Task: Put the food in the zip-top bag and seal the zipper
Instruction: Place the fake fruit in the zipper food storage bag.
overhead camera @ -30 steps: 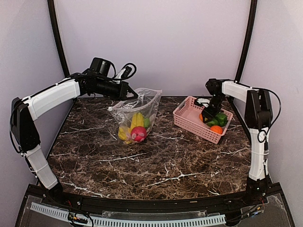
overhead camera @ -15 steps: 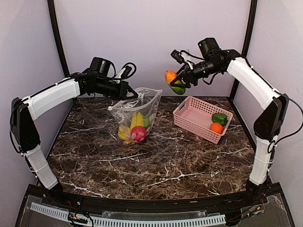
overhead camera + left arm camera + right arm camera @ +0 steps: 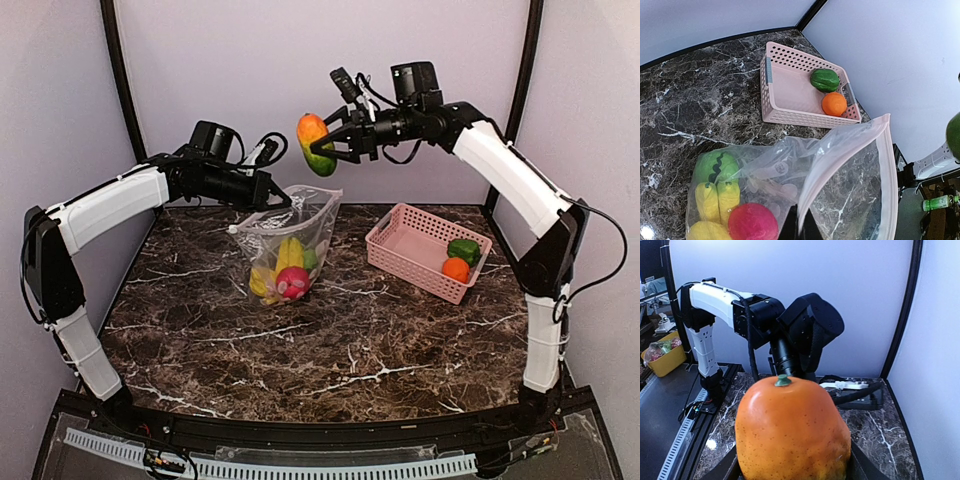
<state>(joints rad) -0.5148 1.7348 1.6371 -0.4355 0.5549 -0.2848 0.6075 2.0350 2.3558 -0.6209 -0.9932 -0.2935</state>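
MOVED: right hand (image 3: 330,148), clamped on orange-green fruit (image 3: 314,142), swung from basket (image 3: 405,245) toward zip-top bag (image 3: 300,225) | left hand (image 3: 283,203) pinched on its rim, holding mouth open

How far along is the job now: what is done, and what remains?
Done: the banana and red-pink fruit lie in the zip-top bag. In hand: the left gripper pinches the bag's rim open; the right gripper holds an orange-green fruit in the air above the bag. Left: the green pepper and orange in the pink basket, then sealing the open zipper.
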